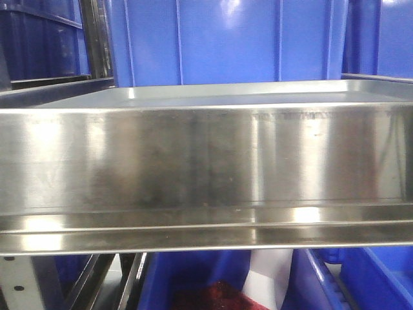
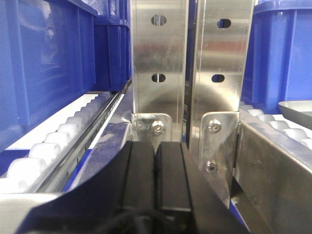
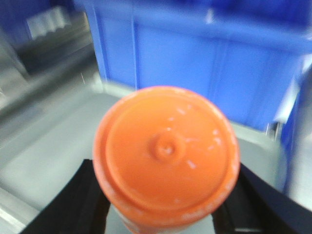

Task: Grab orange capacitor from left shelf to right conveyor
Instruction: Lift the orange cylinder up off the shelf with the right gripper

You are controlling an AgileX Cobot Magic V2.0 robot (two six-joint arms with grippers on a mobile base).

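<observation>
The right gripper (image 3: 163, 207) pinched the orange capacitor (image 3: 165, 156), one black finger (image 3: 73, 204) pressed against each side of the capacitor. The capacitor pointed its round end cap at the wrist camera. Beneath the capacitor lay a pale grey metal floor (image 3: 53, 146), and behind the capacitor stood a blue bin (image 3: 204, 68). That view was blurred, so whether the capacitor touched the floor could not be told. The floor was probably the inside of the left shelf (image 1: 206, 155), whose tall shiny lip hid any capacitor from the front view.

The left gripper (image 2: 156, 180) had its pads pressed together on nothing, with no capacitor in its view, only steel uprights (image 2: 158, 58).

The step in hand looked like the pick, grasp made. The right conveyor showed in no view. The next move would call for lifting the capacitor clear of the shelf lip, then carrying it rightward without loosening the pinch on its smooth side.
</observation>
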